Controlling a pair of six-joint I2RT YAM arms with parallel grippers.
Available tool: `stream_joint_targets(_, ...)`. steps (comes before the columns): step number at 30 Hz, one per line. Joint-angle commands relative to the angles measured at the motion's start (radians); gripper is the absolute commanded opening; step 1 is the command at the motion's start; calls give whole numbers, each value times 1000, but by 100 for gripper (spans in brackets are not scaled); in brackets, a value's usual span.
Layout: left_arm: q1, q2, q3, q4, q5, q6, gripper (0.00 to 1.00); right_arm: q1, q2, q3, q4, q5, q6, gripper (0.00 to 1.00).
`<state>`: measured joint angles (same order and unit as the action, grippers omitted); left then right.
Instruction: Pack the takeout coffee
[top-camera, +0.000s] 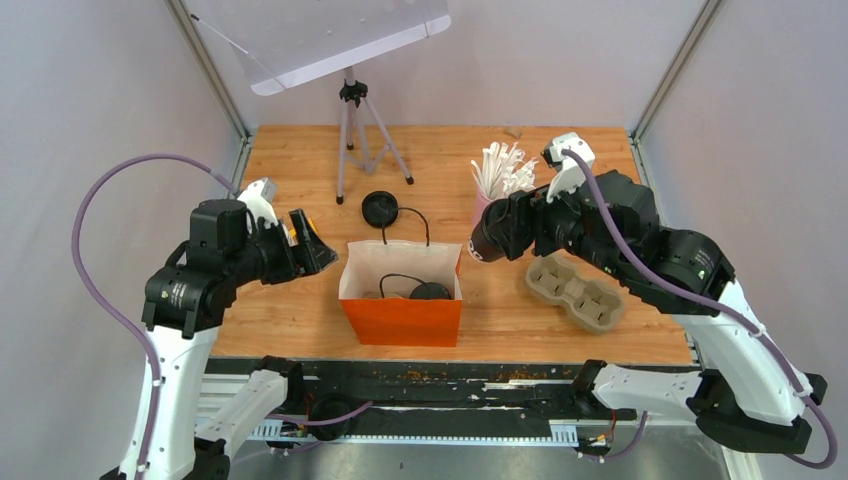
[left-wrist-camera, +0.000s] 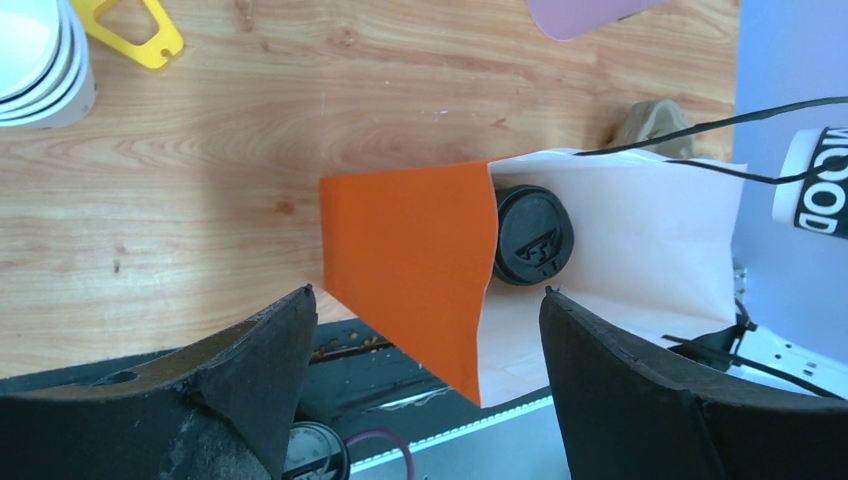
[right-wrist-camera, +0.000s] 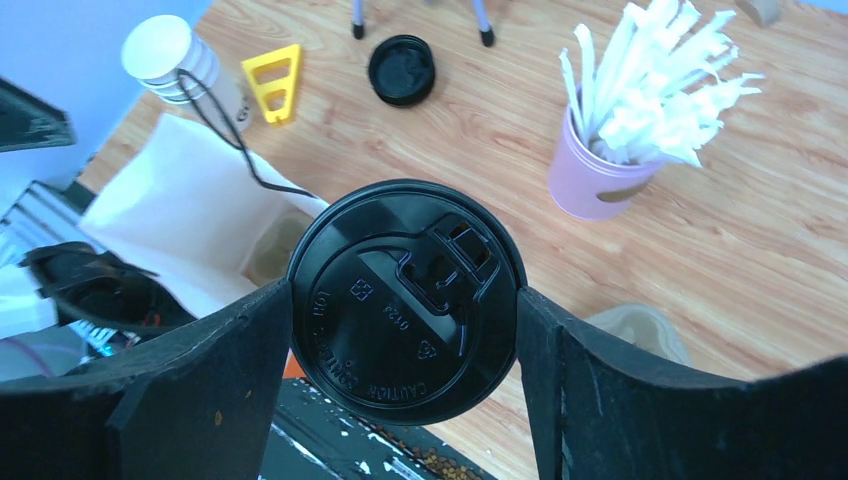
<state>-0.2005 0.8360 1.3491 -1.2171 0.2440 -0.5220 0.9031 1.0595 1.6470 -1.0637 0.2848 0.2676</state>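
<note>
Black-and-white paper takeout cup w/ black lid (right-wrist-camera: 420, 330), embossed "CAUTION", held in right gripper (right-wrist-camera: 402, 295), right of orange paper bag (top-camera: 405, 322); left gripper (left-wrist-camera: 428, 300) wide, empty, bag's left.

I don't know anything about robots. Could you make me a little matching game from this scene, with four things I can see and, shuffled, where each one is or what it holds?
Things
1. loose black lid
2. pink cup
3. orange bag
4. right end effector

States
A. closed around a lidded coffee cup
B. lying flat on the table, beyond the bag
C. full of white straws
D. has a second lidded cup inside

Pairs: 1-B, 2-C, 3-D, 4-A
</note>
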Motion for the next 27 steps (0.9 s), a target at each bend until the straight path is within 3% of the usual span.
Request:
stream_joint_targets(1, 3, 10, -4, 86, 43, -44, 88, 10, 33, 108, -35, -112, -38, 77)
stream_joint_targets(19, 1, 59, -93, 166, 135, -52, 73, 26, 78, 51, 156, -372, -60, 77)
stream_joint_targets(27, -21, 69, -171, 264, 221, -120, 75, 38, 113, -12, 249, -427, -66, 77)
